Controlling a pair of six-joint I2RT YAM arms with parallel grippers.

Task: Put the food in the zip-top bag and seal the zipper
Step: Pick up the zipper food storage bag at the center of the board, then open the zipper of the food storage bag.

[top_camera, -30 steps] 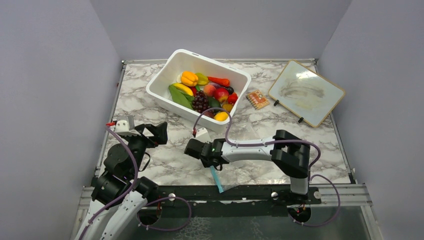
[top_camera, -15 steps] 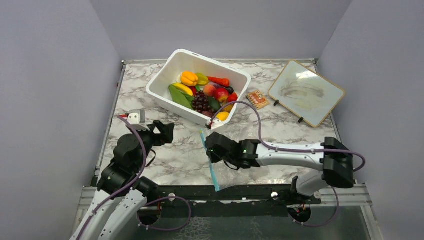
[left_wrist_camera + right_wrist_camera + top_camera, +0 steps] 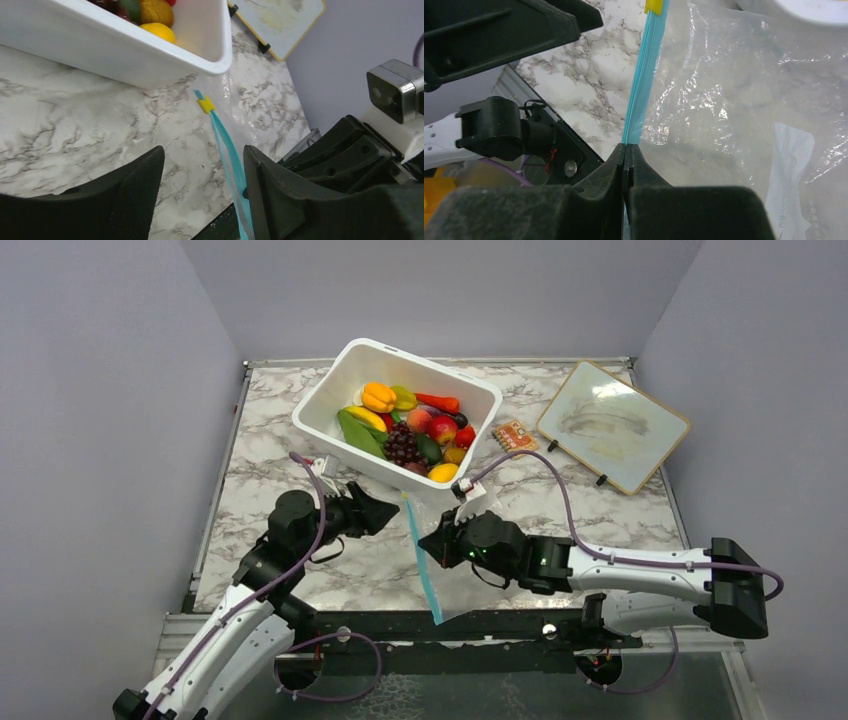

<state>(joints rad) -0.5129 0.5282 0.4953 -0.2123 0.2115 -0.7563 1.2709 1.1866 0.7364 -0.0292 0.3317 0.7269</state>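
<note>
The zip-top bag point(image 3: 734, 100) is clear and crinkly and is held up above the marble just in front of the white tub point(image 3: 330, 390). Its light blue zipper point(image 3: 420, 560) runs from the tub toward the table's near edge, with a yellow slider point(image 3: 205, 105) at the far end. My right gripper point(image 3: 626, 150) is shut on the zipper near its middle point(image 3: 437, 545). My left gripper point(image 3: 385, 510) is open just left of the zipper. In the left wrist view the zipper point(image 3: 227, 155) passes between my fingers point(image 3: 202, 200), close to the right one. The food point(image 3: 410, 430) sits in the tub.
A small orange patterned packet point(image 3: 515, 438) lies right of the tub. A framed whiteboard point(image 3: 612, 425) lies at the back right. The black rail point(image 3: 500, 625) runs along the table's near edge, and the zipper's near end hangs over it.
My right gripper has moved up, lifting the zipper edge. My left gripper has reached right, up to the zipper.
</note>
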